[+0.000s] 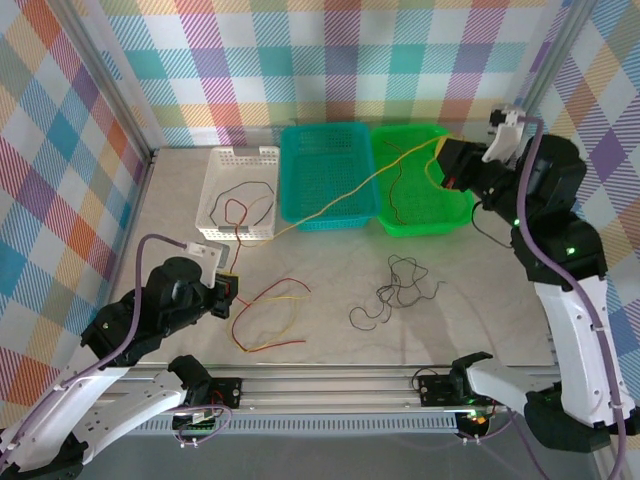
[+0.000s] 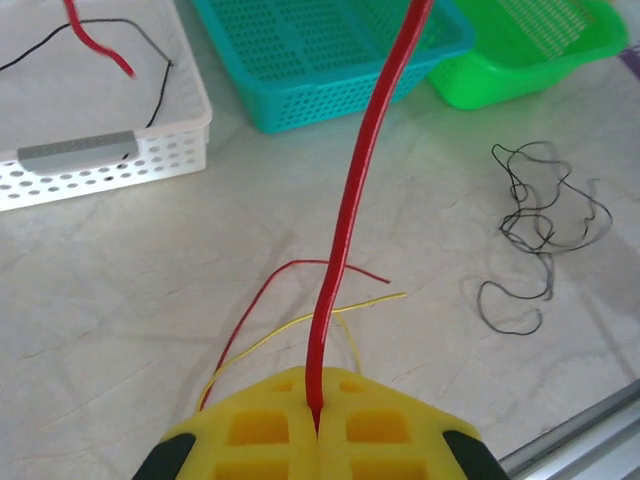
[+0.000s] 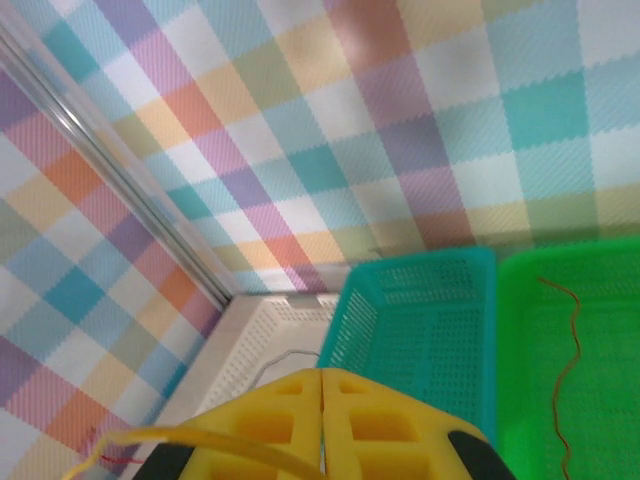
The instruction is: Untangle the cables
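Note:
My left gripper (image 1: pixel 231 288) (image 2: pixel 318 405) is raised at the front left, shut on a red cable (image 2: pixel 352 200) that rises from its yellow jaws toward the white basket (image 1: pixel 238 190). Over the green basket (image 1: pixel 425 215) my right gripper (image 1: pixel 443 165) (image 3: pixel 322 385) is raised and shut on a yellow-orange cable (image 1: pixel 340 195), which stretches across the teal basket (image 1: pixel 328 175) down to the table. That cable also crosses my right gripper's left finger (image 3: pixel 200 441). A thin red cable (image 1: pixel 262 298) and a thin yellow cable (image 1: pixel 285 300) lie looped on the table. A black cable tangle (image 1: pixel 400 290) (image 2: pixel 540 230) lies mid-table.
The white basket (image 2: pixel 100 160) holds a black cable (image 1: pixel 262 188) and a red one (image 1: pixel 233 208). A brown cable (image 1: pixel 396 190) (image 3: pixel 568 370) lies in the green basket (image 3: pixel 600 300). Checkered walls close in the back and sides, and a metal rail (image 1: pixel 340 385) runs along the near edge.

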{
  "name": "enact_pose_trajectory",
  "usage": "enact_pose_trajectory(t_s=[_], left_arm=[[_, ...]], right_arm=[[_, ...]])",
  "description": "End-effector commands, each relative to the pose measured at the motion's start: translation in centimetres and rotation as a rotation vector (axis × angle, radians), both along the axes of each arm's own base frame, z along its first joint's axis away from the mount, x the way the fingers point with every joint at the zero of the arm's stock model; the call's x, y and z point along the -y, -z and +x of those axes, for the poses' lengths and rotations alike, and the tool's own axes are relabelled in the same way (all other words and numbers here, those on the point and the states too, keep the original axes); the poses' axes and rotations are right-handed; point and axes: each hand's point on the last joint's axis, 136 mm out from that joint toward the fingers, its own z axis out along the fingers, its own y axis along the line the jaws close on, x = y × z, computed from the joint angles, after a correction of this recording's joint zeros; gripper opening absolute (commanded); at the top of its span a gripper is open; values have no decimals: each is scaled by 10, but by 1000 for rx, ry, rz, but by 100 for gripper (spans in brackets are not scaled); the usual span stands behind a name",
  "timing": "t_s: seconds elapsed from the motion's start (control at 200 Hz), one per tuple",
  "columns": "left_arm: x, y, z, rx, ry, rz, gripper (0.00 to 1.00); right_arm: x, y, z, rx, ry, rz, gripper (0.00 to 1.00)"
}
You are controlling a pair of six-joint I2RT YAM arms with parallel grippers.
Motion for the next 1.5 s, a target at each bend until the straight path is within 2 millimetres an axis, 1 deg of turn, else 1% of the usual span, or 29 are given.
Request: enact_pose_trajectory(t_s=[0.0,0.12,0.27,0.34,0.46,0.545,0.62,0.655,0.695,0.73,0.8,0.855,0.91,0.965,0.98,1.1,1.165,1.185,1.27,1.36,1.43,1.495], left_arm=[[-8,2,6,28,-52,10,0],[-8,8,9,9,-64,31,0],[-12,17,15,-14,-98,73,0],[-15,21,17,-26,-122,97,0],[-18,32,22,-63,-150,141,0],[-17,38,24,-92,-153,161,0],[-13,48,26,-132,-142,180,0],[-12,52,27,-148,-141,192,0],[-12,56,29,-162,-150,210,0],[-14,59,31,-174,-160,221,0],[-14,65,33,-204,-168,236,0],[-15,71,35,-229,-176,253,0],[-17,78,38,-260,-188,278,0],[-18,85,41,-293,-203,296,0],[-19,86,42,-300,-209,298,0],[-25,93,47,-344,-249,292,0],[-28,94,48,-350,-266,287,0],[-27,92,48,-349,-266,279,0],[-23,85,50,-334,-256,251,0],[-16,70,52,-319,-236,204,0],[-7,53,52,-289,-211,132,0],[2,36,52,-238,-177,58,0]], right_arm=[[-4,-30,-15,35,-50,7,0],[-8,-62,-22,77,-88,27,0],[-12,-85,-24,83,-112,26,0],[-9,-99,-31,116,-105,24,0],[-4,-117,-38,158,-91,30,0],[2,-128,-45,191,-70,27,0],[11,-140,-56,236,-40,34,0],[18,-145,-62,256,-12,38,0],[30,-150,-69,272,45,55,0],[36,-153,-75,290,67,61,0],[41,-156,-85,321,79,52,0],[53,-155,-89,318,139,48,0],[66,-156,-99,333,194,49,0],[70,-158,-110,359,199,46,0],[74,-159,-114,363,215,50,0],[84,-157,-128,381,247,37,0],[82,-153,-132,378,228,29,0],[79,-149,-131,369,212,24,0],[55,-136,-121,325,94,7,0],[28,-119,-104,257,-27,6,0],[10,-109,-90,208,-105,18,0],[-5,-104,-81,191,-177,31,0]])
